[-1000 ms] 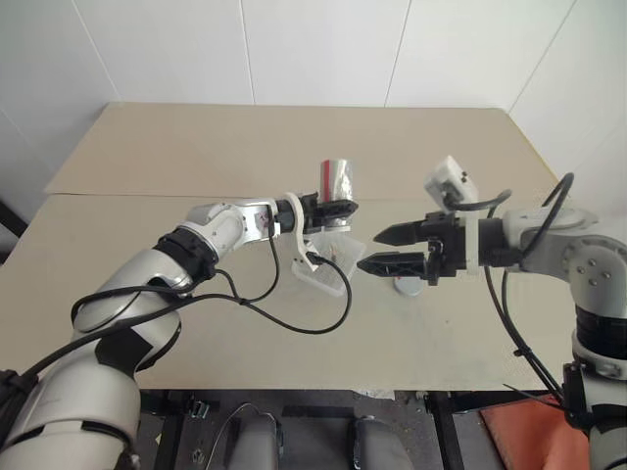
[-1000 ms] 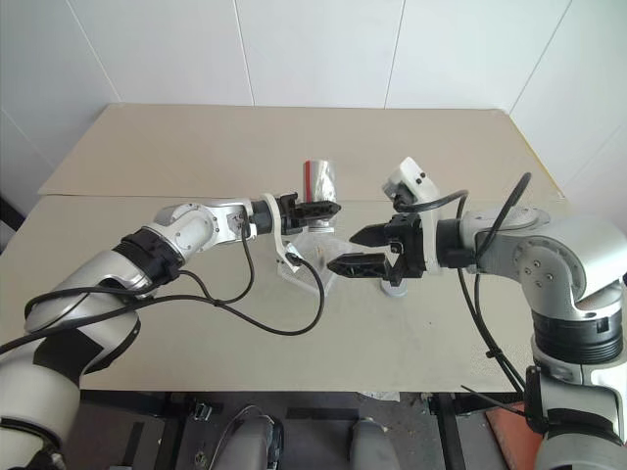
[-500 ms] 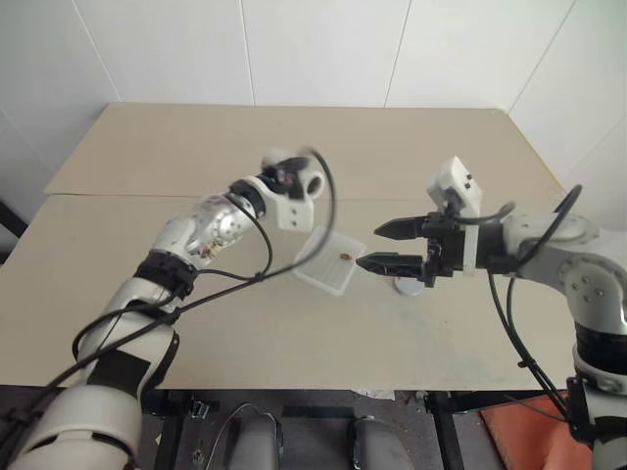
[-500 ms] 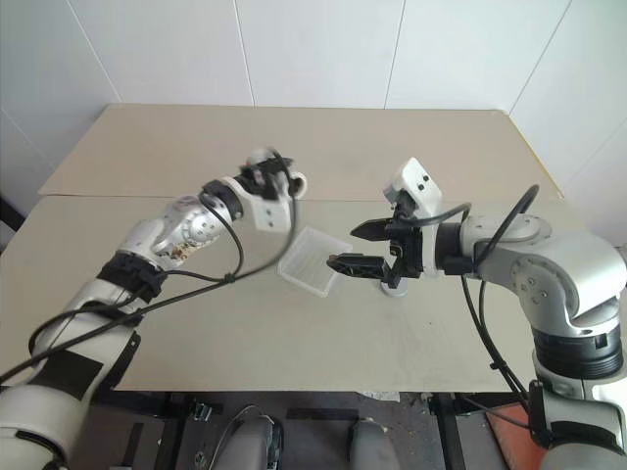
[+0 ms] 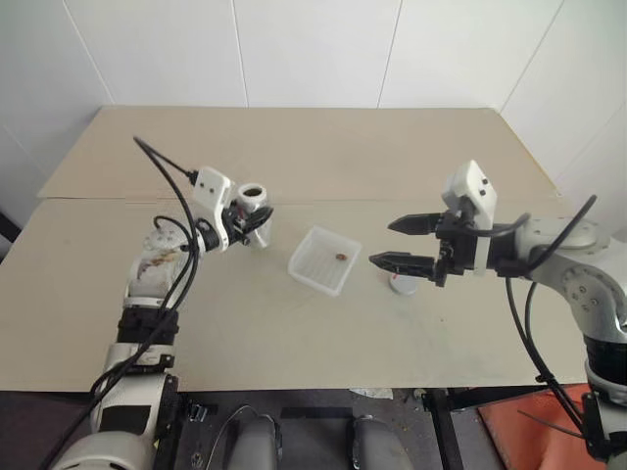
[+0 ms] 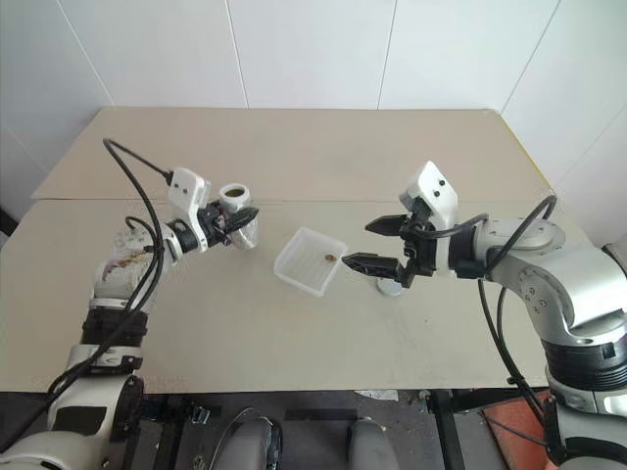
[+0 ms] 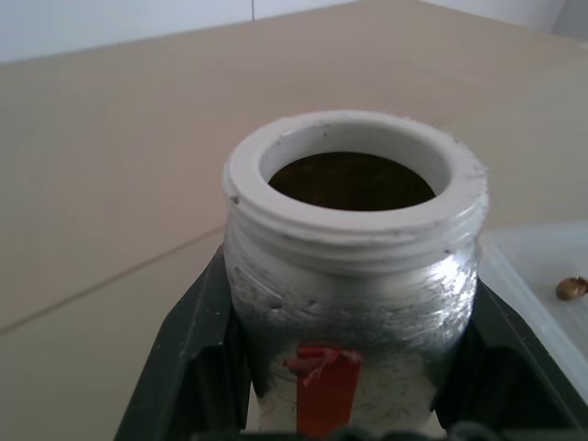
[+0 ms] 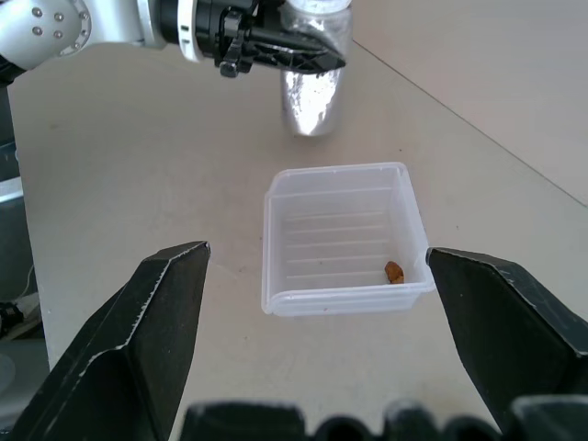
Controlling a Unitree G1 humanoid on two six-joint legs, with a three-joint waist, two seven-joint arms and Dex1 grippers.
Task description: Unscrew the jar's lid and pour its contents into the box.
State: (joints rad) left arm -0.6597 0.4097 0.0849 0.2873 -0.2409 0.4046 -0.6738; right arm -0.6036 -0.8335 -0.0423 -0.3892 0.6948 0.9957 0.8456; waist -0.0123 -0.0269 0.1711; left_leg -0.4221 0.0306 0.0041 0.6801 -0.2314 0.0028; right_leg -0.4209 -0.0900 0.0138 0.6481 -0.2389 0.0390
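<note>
The jar [image 5: 254, 208] stands upright with its mouth open, left of the box [image 5: 312, 270], low at the table; whether it rests there I cannot tell. My left gripper [image 5: 257, 221] is shut on the jar's silvery body [image 7: 354, 285], with black fingers [image 7: 188, 354] on both sides. The contents, a tiny brown bit [image 5: 340, 257], lie inside the box [image 8: 303, 276]. My right gripper [image 5: 384, 244] hovers open and empty just right of the box. The lid [image 5: 403, 285] lies on the table below it.
The beige table [image 5: 294, 147] stretches far behind the box, and a seam [image 5: 88, 198] crosses it. White walls stand behind it. Black cables hang from both arms.
My left arm has swung the jar from its tipped place above the box out to the left and set it upright, low by the table. The right gripper has hardly shifted.
</note>
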